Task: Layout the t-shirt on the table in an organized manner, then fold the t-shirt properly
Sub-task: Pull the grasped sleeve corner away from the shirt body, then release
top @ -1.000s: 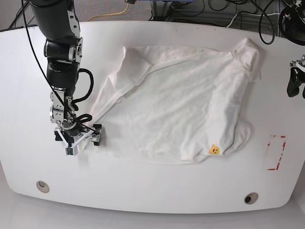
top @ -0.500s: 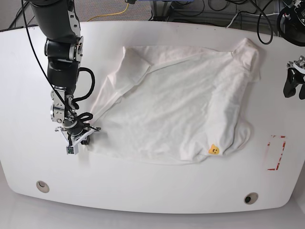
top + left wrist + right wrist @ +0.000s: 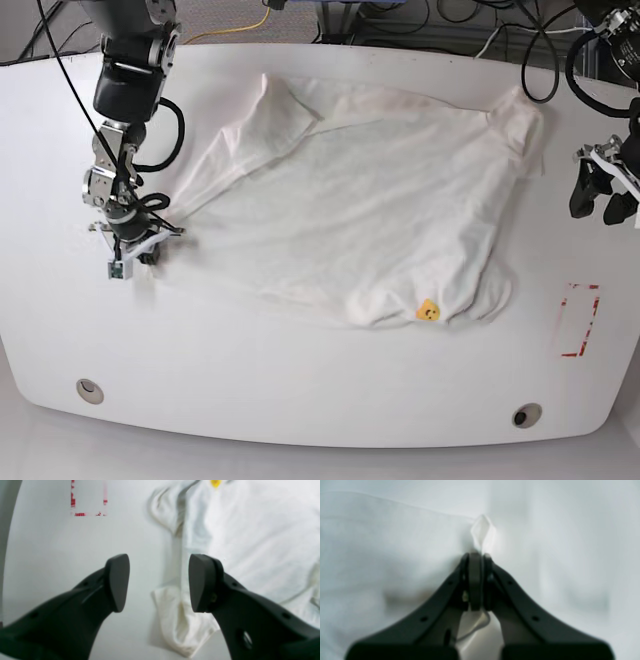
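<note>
R tool (image 3: 475, 555) pinching t-shirt (image 3: 370, 200) corner

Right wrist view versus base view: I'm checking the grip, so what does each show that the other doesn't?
Only the right wrist view shows the right gripper pinching a fold of cloth. Only the base view shows the whole t-shirt, the open left gripper and the red tape rectangle. Both show the shirt and the table.

base: overhead, whole table (image 3: 320, 400) | wrists: close, downward | shared: t-shirt (image 3: 380, 210)
</note>
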`<state>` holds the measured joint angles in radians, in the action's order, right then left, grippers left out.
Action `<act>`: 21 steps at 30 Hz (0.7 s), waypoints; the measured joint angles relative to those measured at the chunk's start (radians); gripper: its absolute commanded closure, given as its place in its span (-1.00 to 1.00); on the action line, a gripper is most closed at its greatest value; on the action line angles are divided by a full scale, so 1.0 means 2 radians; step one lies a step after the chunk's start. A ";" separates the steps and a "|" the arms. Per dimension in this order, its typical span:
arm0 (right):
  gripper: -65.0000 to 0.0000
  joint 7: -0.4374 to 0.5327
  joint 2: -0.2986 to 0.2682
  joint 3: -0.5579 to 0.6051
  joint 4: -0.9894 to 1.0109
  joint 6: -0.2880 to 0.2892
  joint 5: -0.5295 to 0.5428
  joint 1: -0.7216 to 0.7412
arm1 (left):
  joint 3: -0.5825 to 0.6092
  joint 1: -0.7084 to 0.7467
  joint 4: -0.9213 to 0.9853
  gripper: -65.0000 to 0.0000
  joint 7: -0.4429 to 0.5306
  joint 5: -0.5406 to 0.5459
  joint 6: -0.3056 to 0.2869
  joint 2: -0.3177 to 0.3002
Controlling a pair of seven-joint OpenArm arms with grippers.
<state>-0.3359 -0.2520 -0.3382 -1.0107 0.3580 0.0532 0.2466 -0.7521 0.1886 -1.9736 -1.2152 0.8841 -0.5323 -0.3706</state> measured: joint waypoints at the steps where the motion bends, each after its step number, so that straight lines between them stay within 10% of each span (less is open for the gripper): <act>1: 1.00 -0.012 0.000 -0.007 -0.021 -0.001 -0.002 -0.014 | 0.006 -0.005 0.000 -0.09 0.001 -0.005 0.000 0.002; 21: 1.00 -0.126 0.098 -0.079 -0.341 -0.001 -0.012 -0.236 | 0.080 -0.032 0.000 -0.09 0.004 -0.087 -0.001 0.064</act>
<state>-0.5884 -0.0555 -0.4965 -1.6932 0.3557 0.0296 -0.2249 -0.5911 0.1238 -1.9732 -1.2068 0.7094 -0.5350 -0.2432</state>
